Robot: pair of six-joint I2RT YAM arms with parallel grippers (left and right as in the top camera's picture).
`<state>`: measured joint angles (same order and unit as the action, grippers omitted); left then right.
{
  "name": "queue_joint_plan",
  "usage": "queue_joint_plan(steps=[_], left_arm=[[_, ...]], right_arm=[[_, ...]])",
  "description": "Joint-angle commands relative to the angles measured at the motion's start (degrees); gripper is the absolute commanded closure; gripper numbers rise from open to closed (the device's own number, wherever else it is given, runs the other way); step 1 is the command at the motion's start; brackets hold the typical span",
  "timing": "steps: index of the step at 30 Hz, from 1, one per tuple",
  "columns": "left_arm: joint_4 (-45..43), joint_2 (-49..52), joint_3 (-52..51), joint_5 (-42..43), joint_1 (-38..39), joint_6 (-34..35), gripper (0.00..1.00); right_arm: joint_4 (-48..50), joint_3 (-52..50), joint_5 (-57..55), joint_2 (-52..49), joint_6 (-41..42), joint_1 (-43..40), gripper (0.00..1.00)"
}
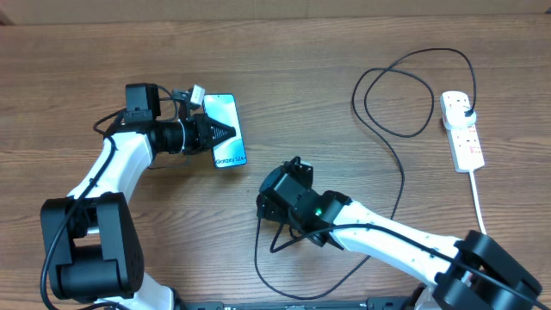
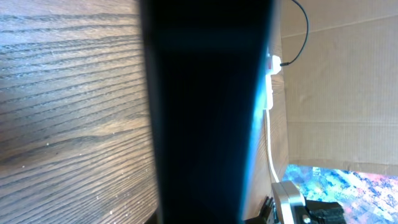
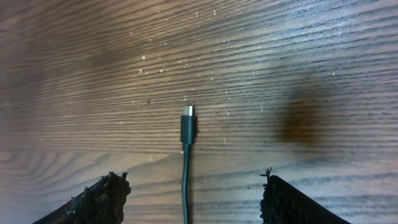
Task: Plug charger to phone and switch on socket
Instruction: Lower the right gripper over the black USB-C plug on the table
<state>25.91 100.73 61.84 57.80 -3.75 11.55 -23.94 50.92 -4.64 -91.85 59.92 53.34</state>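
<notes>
The phone (image 1: 227, 113) is held up above the left of the table, its light blue screen reading "Galaxy S24". My left gripper (image 1: 222, 133) is shut on its long edge; in the left wrist view the phone (image 2: 205, 112) fills the middle as a dark band. The charger cable (image 1: 402, 185) runs from its black plug (image 1: 467, 110) in the white socket (image 1: 462, 131), loops across the table and passes under my right arm. Its connector tip (image 3: 188, 123) lies flat on the wood. My right gripper (image 3: 196, 190) is open just above it, the cable running between the fingers (image 3: 99, 199) without touching them.
The socket's white cord (image 1: 479, 202) trails toward the front right edge. A cable loop (image 1: 396, 95) lies at the back right. A cardboard wall (image 2: 336, 93) stands beyond the table, behind the socket (image 2: 272, 65).
</notes>
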Motion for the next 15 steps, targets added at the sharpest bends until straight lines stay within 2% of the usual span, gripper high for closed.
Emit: queue_joint_plan(steps=[1, 6, 9, 12, 13, 15], left_arm=[[-0.1, -0.6, -0.3, 0.5, 0.6, -1.7, 0.96], [0.0, -0.6, -0.3, 0.4, 1.0, -1.7, 0.96], [-0.1, -0.6, -0.3, 0.1, 1.3, -1.7, 0.96], [-0.1, -0.6, -0.3, 0.1, 1.3, -1.7, 0.96], [-0.1, -0.6, -0.3, 0.1, 1.3, -1.8, 0.96], [-0.1, -0.6, -0.3, 0.1, 1.3, -1.7, 0.96]], right_arm=[[0.3, 0.5, -1.3, -2.5, 0.5, 0.3, 0.28], [0.3, 0.5, -1.3, -2.8, -0.1, 0.3, 0.27], [0.3, 0.5, -1.3, -2.8, -0.1, 0.3, 0.20], [1.2, 0.5, -1.3, -2.8, -0.1, 0.3, 0.20], [1.4, 0.5, -1.3, -2.8, -0.1, 0.3, 0.23], [1.5, 0.5, -1.3, -2.8, -0.1, 0.3, 0.37]])
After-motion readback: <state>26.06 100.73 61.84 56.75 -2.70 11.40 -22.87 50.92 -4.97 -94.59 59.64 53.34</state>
